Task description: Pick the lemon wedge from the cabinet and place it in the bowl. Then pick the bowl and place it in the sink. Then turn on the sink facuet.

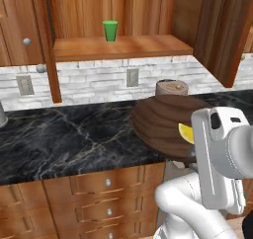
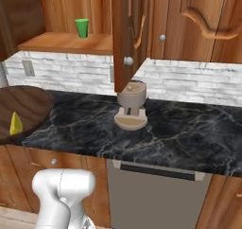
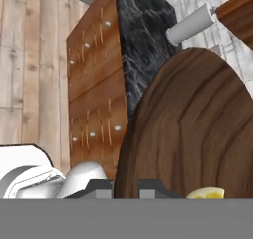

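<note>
A dark marbled counter point(image 1: 64, 134) runs across the room, its top black with pale veins. Behind it, a backsplash point(image 2: 189, 83) of whitish brick carries grey wall outlets point(image 1: 132, 77). Under the counter's front edge sit reddish-brown wooden drawers point(image 1: 106, 183) with small round silver knobs, and further right a grey panelled appliance front point(image 2: 151, 199) with a dark handle slot. Pale wooden floorboards point(image 3: 29, 60) lie below.
</note>
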Tool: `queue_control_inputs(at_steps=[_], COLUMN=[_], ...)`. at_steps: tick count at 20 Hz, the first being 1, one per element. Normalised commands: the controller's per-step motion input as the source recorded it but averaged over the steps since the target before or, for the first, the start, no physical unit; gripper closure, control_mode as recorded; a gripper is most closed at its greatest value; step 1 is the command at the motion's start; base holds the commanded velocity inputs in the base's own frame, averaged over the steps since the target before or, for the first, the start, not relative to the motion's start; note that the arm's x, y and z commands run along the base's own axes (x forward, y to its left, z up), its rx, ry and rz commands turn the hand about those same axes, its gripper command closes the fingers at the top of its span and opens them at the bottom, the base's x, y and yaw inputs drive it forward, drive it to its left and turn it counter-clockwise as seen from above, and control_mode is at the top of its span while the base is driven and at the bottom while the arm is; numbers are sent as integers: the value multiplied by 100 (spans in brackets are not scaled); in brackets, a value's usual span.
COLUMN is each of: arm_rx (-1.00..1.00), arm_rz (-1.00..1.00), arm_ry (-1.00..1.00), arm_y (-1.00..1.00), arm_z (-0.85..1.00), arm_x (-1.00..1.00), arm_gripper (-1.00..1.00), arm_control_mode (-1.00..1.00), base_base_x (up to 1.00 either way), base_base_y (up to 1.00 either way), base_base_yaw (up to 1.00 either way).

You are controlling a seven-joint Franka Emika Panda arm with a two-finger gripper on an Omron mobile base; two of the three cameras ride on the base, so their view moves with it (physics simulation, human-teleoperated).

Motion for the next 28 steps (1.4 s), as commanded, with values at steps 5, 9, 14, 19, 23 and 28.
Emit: queue_control_inputs(at_steps=[5,9,14,19,23,28], arm_rx=[0,0,0,0,0,0], arm_rz=[0,0,0,0,0,0], arm_ry=[0,0,0,0,0,0], arm_y=[0,0,0,0,0,0], arm_z=[0,0,0,0,0,0], arm_x=[0,0,0,0,0,0], arm_gripper=[100,100,100,100,100,100], arm_control_mode=[100,100,100,100,100,100], base_base_x=[-63,-35,-38,-42,-43,-30], base_base_y=[-1,0,0,-12,-22,-29], base_base_yaw=[-17,-50,-63,-65,-66,-67])
